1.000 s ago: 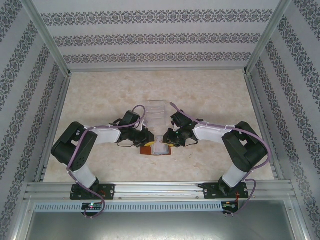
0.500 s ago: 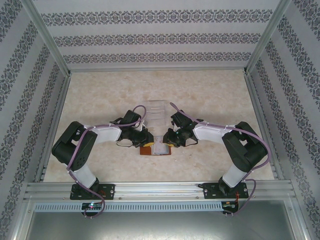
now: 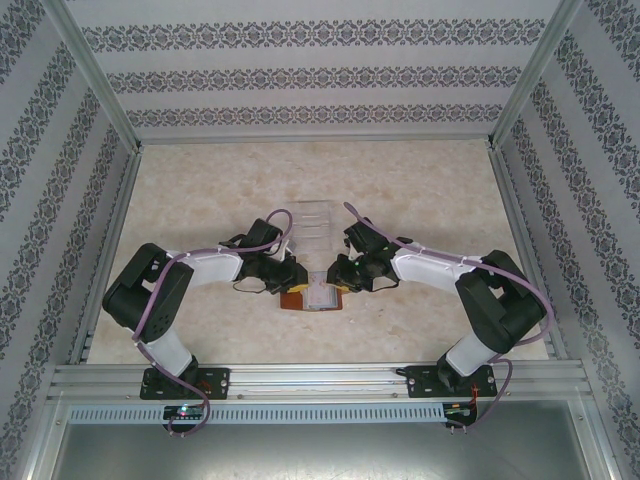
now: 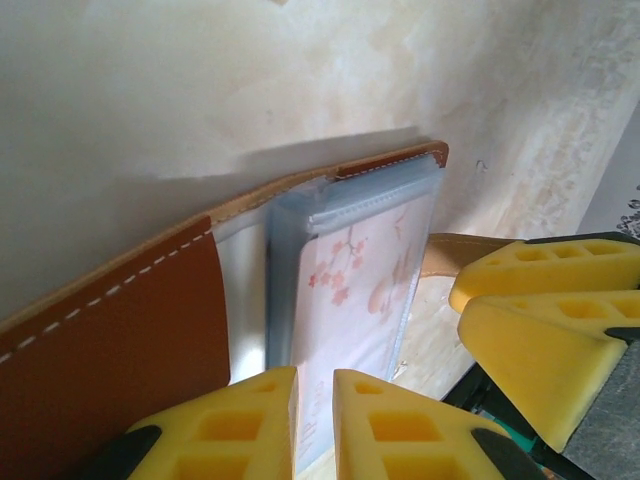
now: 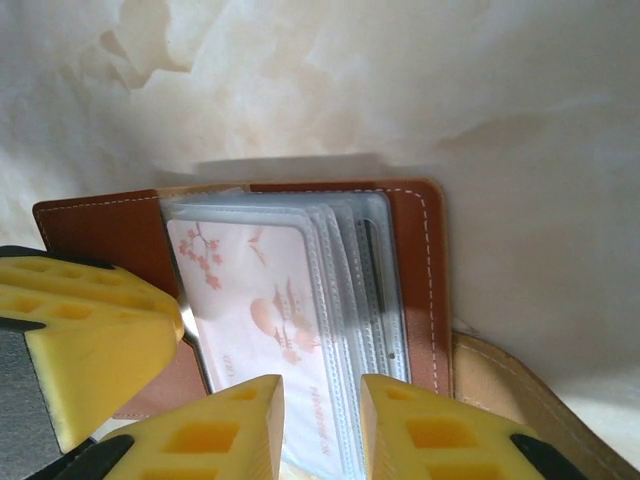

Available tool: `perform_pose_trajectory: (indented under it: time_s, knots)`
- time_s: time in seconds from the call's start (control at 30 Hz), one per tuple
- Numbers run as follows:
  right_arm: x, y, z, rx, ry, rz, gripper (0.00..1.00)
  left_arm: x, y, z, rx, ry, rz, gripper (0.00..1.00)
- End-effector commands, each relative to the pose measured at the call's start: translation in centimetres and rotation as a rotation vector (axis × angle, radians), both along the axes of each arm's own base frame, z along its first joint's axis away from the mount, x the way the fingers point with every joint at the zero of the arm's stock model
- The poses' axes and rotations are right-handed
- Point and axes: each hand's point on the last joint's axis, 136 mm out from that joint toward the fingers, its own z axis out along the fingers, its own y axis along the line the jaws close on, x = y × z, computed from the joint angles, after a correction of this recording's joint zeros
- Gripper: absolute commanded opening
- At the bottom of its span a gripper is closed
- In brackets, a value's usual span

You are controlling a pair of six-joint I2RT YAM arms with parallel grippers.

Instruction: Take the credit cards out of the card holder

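Brown stitched card holder [image 5: 420,280] lies open, sleeves [image 5: 350,290] showing a blossom-printed card [image 5: 260,300]

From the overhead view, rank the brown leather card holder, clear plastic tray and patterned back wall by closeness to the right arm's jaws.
1. The reddish-brown leather card holder, at the right gripper.
2. The clear plastic tray, just beyond.
3. The patterned back wall, far end.
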Motion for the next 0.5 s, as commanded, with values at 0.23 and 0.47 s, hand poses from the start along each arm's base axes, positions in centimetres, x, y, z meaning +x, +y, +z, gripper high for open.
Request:
perform_pose_trajectory:
  time_s: [0.23, 0.47]
  knots:
    - [0.2, 1.7, 0.2, 0.055, 0.002, 0.015, 0.27, 0.5, -0.8, 0.9, -0.075, -0.007, 0.008, 0.16]
    - [0.3, 2.1, -0.6, 0.062, 0.021, 0.018, 0.27, 0.1, -0.7, 0.0, -0.063, 0.015, 0.006, 0.16]
